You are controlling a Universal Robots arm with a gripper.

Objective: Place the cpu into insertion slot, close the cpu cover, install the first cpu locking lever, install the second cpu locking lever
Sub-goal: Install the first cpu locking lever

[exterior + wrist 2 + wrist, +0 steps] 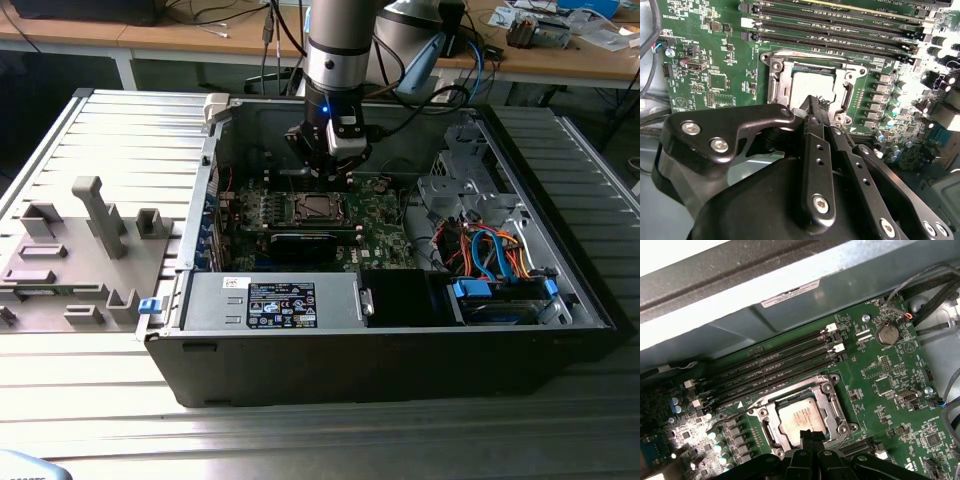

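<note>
"At the exterior view's left, on the bench (120, 120), what do you count?" asks the first.

"One grey fixture (90, 225). Then comes one open case (400, 350) with one green board (880, 385), and more to the right some blue cables (495, 255)," says the second.

"And where is the cpu (802, 419)?"

"It lies flat in the slot (313, 208), one chip in one socket. One cover (832, 400) seems to lie down around it, with the metal top showing through its window. Beside the socket I count four long memory slots (775, 367). The levers I cannot count with certainty."

"What is the pincer (807, 436) doing?"

"It hangs just over the socket. The fingers are clenched together, and I see nothing between them."

"How will these parts handle, in your opinion?"

"I think the chip is light, stiff and rather smooth on top, but fragile below, and the contacts in the socket too. One should take it by two opposite edges and never press it crooked. The cover is thin sheet metal, stiff enough, and I would push it at the free edge, away from the hinge. A lever is springy wire, I suppose; it resists and can slip, so take it near its end."
</note>
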